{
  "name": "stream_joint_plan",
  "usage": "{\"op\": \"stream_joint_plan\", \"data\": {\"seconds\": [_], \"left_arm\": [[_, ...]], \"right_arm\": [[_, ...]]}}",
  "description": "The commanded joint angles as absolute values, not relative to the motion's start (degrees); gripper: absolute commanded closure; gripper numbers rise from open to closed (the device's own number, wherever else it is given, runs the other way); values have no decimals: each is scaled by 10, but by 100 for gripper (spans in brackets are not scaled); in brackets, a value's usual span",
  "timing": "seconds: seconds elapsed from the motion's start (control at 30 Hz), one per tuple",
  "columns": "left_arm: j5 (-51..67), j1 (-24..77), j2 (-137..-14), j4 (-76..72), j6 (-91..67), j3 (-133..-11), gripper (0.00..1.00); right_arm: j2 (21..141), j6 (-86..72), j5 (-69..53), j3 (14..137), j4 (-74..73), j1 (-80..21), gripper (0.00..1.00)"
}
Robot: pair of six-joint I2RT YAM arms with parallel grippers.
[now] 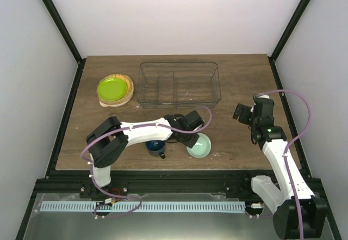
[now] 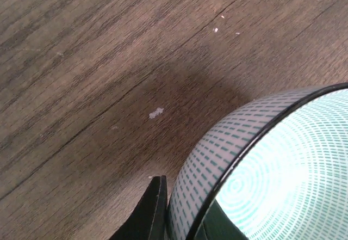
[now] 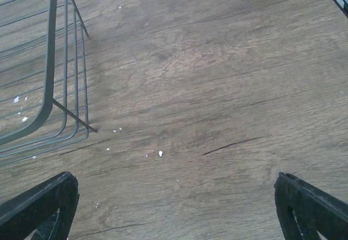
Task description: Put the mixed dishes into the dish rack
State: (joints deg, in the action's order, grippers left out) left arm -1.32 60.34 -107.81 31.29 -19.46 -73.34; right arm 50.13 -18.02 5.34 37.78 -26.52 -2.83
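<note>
The pale mint bowl (image 1: 199, 146) rests on the table near the front edge. My left gripper (image 1: 196, 133) is shut on its back-left rim. In the left wrist view the bowl's (image 2: 283, 164) wall sits between the gripper's (image 2: 185, 210) jaws, one black finger (image 2: 154, 207) outside and the other inside. The small dark blue mug (image 1: 155, 148) stands just left of the bowl, partly under the left arm. The lime-green plate (image 1: 113, 88) lies on the tan woven-look plate (image 1: 128, 85) at the back left. The dark grey dish rack (image 1: 179, 84) holds nothing. My right gripper (image 1: 242, 112) is open over bare wood.
The rack's wire corner (image 3: 51, 93) shows at the left of the right wrist view, with my right gripper (image 3: 174, 196) above plain wood beside it. Black frame posts (image 1: 285, 30) stand at the table's back corners. White crumbs (image 3: 160, 153) dot the wood.
</note>
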Motion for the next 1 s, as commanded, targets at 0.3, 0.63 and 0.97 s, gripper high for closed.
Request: {"op": "stream_joint_plan", "data": {"seconds": [0.3,0.63,0.97], "left_arm": [[158,534,-834,199,-194,-620,100],[444,387,-706,14,-269,-552,100],[571,364,-790,-338,-456,-484,100]], "right_arm": [[455,-166,-149,344,-159,-33,0],[446,-241,-460,242,61,-33,1],[441,-425,-620,147,425,-34,2]]}}
